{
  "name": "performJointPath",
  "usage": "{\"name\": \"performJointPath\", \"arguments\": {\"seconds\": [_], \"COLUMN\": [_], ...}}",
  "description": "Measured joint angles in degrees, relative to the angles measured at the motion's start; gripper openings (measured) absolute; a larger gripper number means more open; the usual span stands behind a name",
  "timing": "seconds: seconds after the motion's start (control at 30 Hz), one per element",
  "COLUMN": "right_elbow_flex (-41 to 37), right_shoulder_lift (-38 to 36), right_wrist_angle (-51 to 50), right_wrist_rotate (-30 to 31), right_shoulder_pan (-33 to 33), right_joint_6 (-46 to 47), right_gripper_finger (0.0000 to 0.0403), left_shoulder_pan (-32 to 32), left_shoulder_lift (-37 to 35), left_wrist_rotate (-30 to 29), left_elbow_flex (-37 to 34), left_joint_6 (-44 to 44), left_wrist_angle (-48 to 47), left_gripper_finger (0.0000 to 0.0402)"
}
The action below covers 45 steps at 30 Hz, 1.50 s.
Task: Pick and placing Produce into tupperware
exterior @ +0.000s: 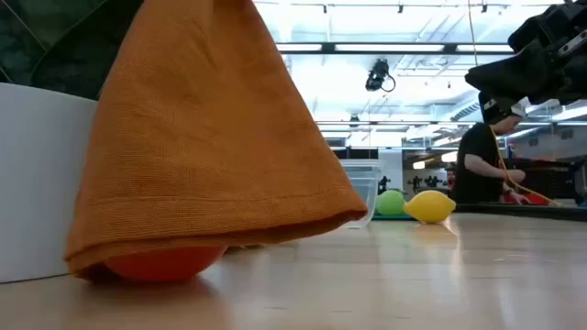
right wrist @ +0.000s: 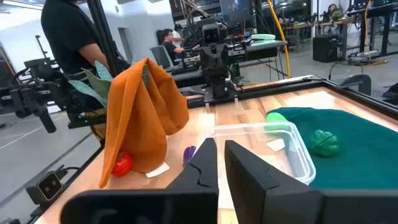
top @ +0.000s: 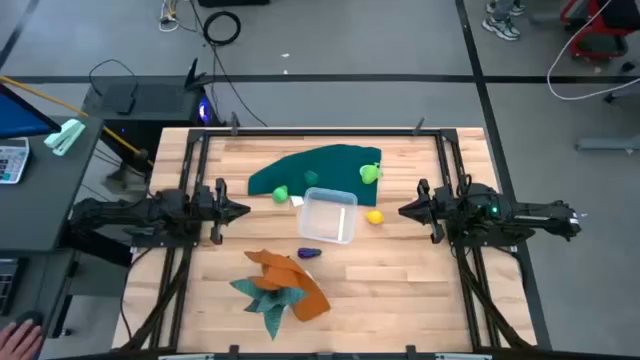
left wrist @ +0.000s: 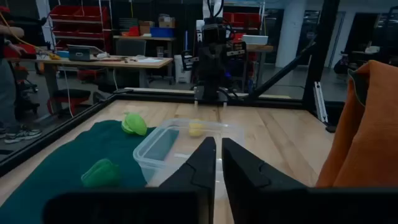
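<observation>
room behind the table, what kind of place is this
Probably a robotics lab or workshop: red parts bins on shelving, cluttered workbenches, and cables trailing across a concrete floor.

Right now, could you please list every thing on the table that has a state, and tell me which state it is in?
tupperware: open, no lid, no produce inside.
yellow lemon: on the wood, beside the tub.
purple piece: on the wood, outside the tub.
two green pieces: on the dark green cloth.
red piece: partly under the orange cloth.
left gripper: shut, empty.
right gripper: shut, empty.
</observation>
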Motion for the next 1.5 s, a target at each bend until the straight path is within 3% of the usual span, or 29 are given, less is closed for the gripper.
{"name": "performJointPath", "arguments": {"seconds": [1.5], "right_elbow_flex": [0.0], "right_shoulder_lift": [0.02], "right_wrist_angle": [0.0], "right_wrist_rotate": [0.0], "right_shoulder_pan": [0.0], "right_joint_6": [0.0], "right_gripper_finger": [0.0], "left_shoulder_pan": [0.0], "left_shoulder_lift": [-0.02], "left_wrist_rotate": [0.0], "left_elbow_flex": [0.0], "left_joint_6": [0.02], "left_wrist_angle": [0.0], "left_gripper_finger": [0.0026]}}
